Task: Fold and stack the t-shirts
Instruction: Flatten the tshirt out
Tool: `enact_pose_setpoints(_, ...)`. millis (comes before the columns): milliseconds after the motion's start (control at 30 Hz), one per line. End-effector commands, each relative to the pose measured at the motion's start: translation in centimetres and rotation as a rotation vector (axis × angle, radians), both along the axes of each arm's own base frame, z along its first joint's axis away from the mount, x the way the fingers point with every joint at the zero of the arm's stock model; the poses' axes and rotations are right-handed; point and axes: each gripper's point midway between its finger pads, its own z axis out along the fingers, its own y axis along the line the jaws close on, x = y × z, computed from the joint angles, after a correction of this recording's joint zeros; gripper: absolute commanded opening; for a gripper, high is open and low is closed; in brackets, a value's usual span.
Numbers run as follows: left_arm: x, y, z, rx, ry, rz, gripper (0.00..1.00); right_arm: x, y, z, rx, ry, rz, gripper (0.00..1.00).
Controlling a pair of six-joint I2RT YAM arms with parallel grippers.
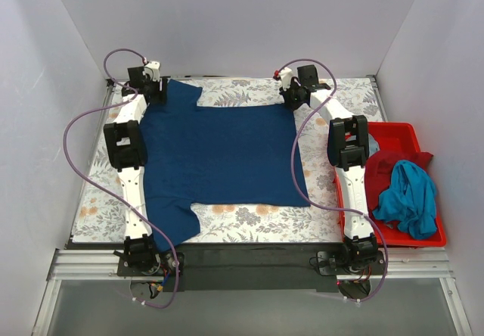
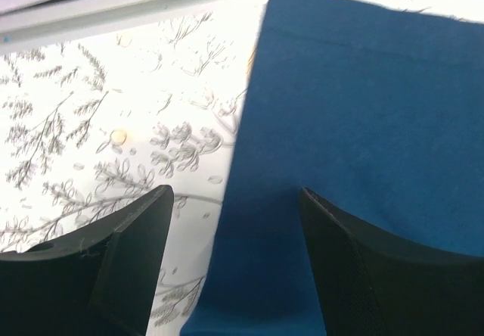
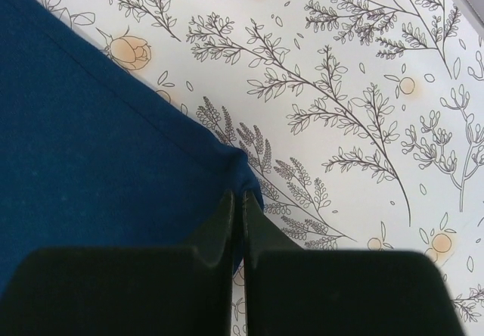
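A navy blue t-shirt (image 1: 219,154) lies spread flat on the floral table cover, its plain side up with no print showing. My left gripper (image 1: 151,86) is at the shirt's far left corner. In the left wrist view its jaws stand wide apart over the sleeve edge (image 2: 333,116), holding nothing. My right gripper (image 1: 293,94) is at the far right corner. In the right wrist view (image 3: 236,200) its jaws are closed on the shirt's corner (image 3: 249,171). A teal-blue t-shirt (image 1: 408,198) and a red t-shirt (image 1: 393,166) lie crumpled in the bin.
A red plastic bin (image 1: 401,133) stands at the table's right edge beside the right arm. The floral table cover (image 1: 242,215) shows around the shirt. White walls enclose the table on three sides. Purple cables loop from both arms.
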Motion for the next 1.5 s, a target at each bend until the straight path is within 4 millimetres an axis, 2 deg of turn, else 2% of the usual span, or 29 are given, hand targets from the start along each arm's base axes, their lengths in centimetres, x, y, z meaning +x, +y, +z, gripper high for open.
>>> enact_pose_setpoints(0,0.0,1.0,5.8,0.019,-0.083,0.009,0.66,-0.3,-0.3,-1.0,-0.025,0.004,0.025,0.01)
enact_pose_setpoints(267,-1.7,0.4,3.5,-0.022,0.005,-0.007,0.61,-0.5,0.0,-0.4,-0.036,-0.01,0.036,0.01)
enact_pose_setpoints(400,-2.0,0.7,3.2,-0.044,0.043,0.034,0.6,-0.5,0.0,0.0,-0.046,-0.02,0.04,0.01)
enact_pose_setpoints(433,-2.1,0.6,3.8,-0.049,0.036,0.037,0.66,-0.6,0.2,0.1,-0.044,-0.02,0.044,0.01)
enact_pose_setpoints(467,-2.4,0.5,3.7,-0.059,0.043,0.036,0.68,-0.6,0.2,0.2,-0.043,-0.023,0.049,0.01)
enact_pose_setpoints(633,-2.2,0.5,5.9,-0.107,0.005,0.052,0.68,-0.6,0.4,0.1,-0.053,-0.027,0.058,0.01)
enact_pose_setpoints(833,-2.2,0.6,5.4,-0.123,0.029,0.076,0.69,-0.7,0.4,0.4,-0.056,-0.03,0.056,0.01)
enact_pose_setpoints(900,-2.2,0.6,5.8,-0.148,0.021,0.076,0.73,-0.7,0.2,0.4,-0.058,-0.03,0.057,0.01)
enact_pose_setpoints(1100,-1.6,0.5,7.3,-0.176,-0.015,0.084,0.73,-0.6,0.2,0.7,-0.066,-0.042,0.061,0.01)
enact_pose_setpoints(1200,-2.0,0.6,7.0,-0.177,0.005,0.084,0.71,-0.5,0.1,0.8,-0.069,-0.044,0.06,0.01)
enact_pose_setpoints(1333,-2.9,0.8,5.5,-0.159,0.059,0.088,0.66,-0.5,0.2,0.9,-0.073,-0.05,0.064,0.01)
enact_pose_setpoints(1467,-3.2,1.1,4.1,-0.13,0.085,0.091,0.65,-0.5,0.3,0.8,-0.081,-0.052,0.069,0.01)
